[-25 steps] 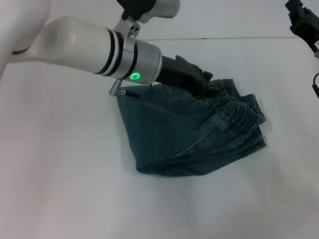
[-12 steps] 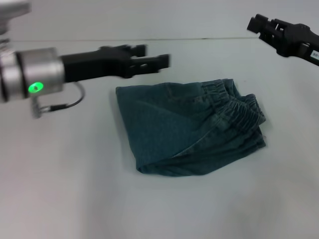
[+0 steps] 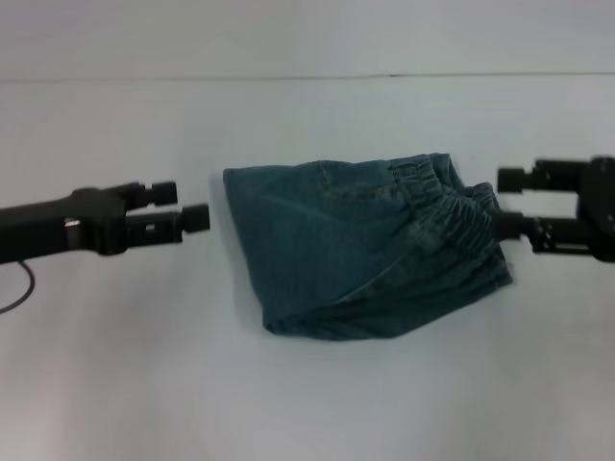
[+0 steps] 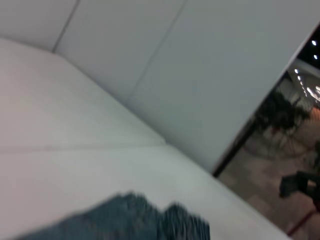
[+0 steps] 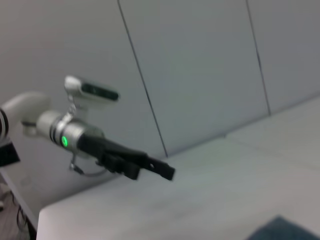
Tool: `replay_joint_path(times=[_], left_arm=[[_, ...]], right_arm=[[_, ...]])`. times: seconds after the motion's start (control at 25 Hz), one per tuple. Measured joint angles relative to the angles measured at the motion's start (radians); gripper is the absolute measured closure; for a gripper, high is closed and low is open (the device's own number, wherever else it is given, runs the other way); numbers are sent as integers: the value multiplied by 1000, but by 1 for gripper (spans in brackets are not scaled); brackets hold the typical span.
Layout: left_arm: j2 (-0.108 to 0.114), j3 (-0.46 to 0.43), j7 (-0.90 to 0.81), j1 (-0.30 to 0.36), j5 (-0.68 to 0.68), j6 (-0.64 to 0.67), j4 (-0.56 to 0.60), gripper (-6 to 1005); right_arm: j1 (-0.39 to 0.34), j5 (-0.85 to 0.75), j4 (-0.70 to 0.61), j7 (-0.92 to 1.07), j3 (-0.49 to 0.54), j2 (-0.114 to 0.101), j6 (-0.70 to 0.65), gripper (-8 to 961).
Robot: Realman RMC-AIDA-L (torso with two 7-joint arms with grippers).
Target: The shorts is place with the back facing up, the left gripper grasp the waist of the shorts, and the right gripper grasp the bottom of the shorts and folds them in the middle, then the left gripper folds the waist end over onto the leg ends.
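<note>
The shorts (image 3: 365,254) lie folded into a compact blue-green bundle in the middle of the white table. The gathered waist (image 3: 454,209) sits on top at the bundle's right side. I cannot make out the leg ends under the folded layers. My left gripper (image 3: 183,205) hovers just left of the shorts, open and holding nothing. My right gripper (image 3: 511,202) is level with the waist at the right edge, open and empty too. The left wrist view shows the shorts (image 4: 135,220) close below. The right wrist view shows the left gripper (image 5: 157,169) far off and a corner of the shorts (image 5: 280,227).
The white table (image 3: 125,365) stretches wide around the bundle, with its far edge (image 3: 288,77) meeting a pale wall. A grey panelled wall (image 5: 200,65) stands behind the table.
My left gripper has let go of the waist and drawn back to the left of the shorts. The right arm came down from the far right to the bundle's right edge. The shorts stayed put.
</note>
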Motion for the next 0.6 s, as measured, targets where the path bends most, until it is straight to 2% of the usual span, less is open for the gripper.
replay_joint_path(times=[0.12, 0.28, 0.36, 0.6], left_arm=[[-3, -20, 1, 16, 79, 53, 22, 47], [-8, -26, 1, 28, 143, 76, 38, 47], [-8, -26, 1, 30, 151, 76, 39, 47], [-10, -19, 9, 28, 157, 76, 40, 47]], right_arm=[[-33, -34, -5, 5, -23, -7, 4, 454], [-42, -147, -4, 24, -20, -5, 16, 287], [-41, -197, -2, 36, -17, 0, 36, 66], [-40, -238, 1, 43, -18, 9, 75, 7]])
